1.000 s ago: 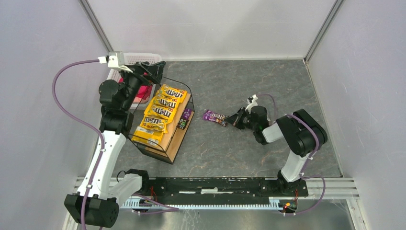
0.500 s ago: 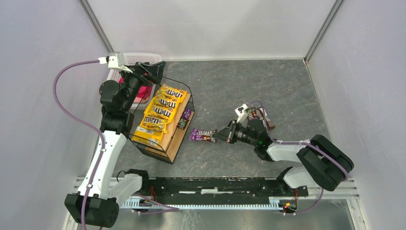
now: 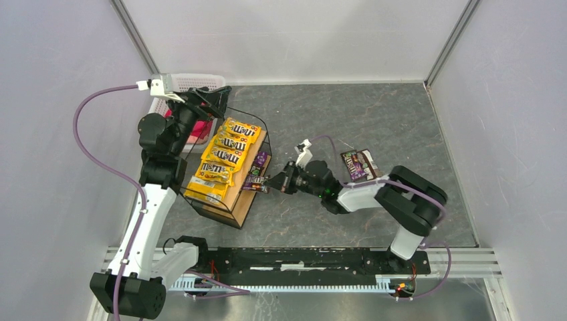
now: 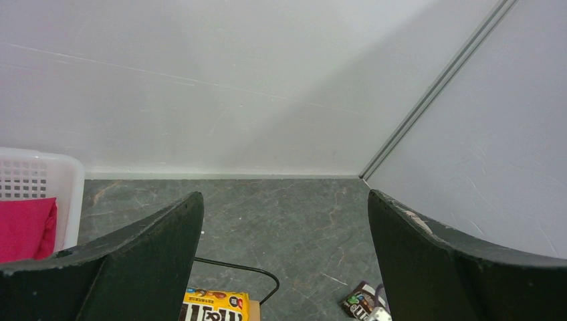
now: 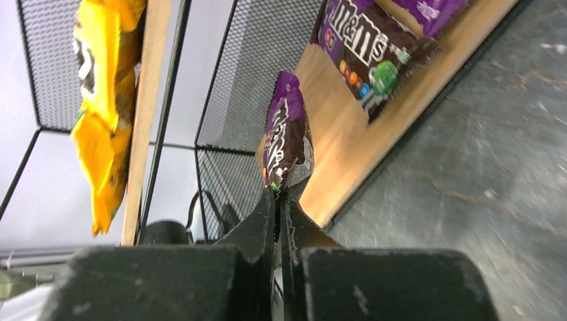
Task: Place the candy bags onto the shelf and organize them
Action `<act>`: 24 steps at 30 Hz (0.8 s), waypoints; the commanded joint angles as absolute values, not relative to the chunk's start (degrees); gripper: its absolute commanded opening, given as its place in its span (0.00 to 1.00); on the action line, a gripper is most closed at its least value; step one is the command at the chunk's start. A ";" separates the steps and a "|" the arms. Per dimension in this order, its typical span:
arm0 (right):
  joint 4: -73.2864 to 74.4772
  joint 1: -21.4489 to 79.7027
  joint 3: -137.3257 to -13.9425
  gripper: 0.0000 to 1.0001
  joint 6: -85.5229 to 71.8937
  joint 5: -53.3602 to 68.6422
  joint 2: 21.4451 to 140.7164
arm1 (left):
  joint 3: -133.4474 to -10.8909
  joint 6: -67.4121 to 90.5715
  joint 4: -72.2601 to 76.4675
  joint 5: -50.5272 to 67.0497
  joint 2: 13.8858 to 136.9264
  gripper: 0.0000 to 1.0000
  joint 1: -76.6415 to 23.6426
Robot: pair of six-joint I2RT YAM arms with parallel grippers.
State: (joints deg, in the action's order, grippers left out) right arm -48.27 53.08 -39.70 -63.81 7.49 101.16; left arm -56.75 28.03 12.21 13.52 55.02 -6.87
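R gripper (image 3: 274, 181) clamped on purple bag (image 3: 255, 180), bag edge-on at shelf (image 3: 244, 197) lower tier, 3 o'clock side. Ease toward 9 o'clock, lay flat beside brown pkt (image 5: 364, 50) before release. L gripper (image 4: 284, 200) jaws apart.

Bright even light, faint shadows, right wrist view soft (slight blur)

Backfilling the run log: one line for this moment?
right jaws: shut on purple candy bag | bag: at lower tier of shelf | left jaws: open, empty | loose: dark candy bag
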 commanded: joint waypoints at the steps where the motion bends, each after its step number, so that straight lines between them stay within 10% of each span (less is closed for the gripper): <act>1: -51.98 55.22 -47.41 0.00 -66.58 0.38 107.88 | -56.73 28.21 14.33 12.83 54.16 0.98 -7.10; 24: -50.71 58.58 -50.80 0.00 -68.58 -10.08 115.83 | -57.30 30.94 15.21 16.61 56.60 0.97 -5.54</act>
State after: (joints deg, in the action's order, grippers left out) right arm -49.04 58.13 -50.09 -68.12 -8.75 114.52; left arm -56.75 28.95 12.53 15.33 56.51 -5.85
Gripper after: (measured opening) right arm 0.022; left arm 0.970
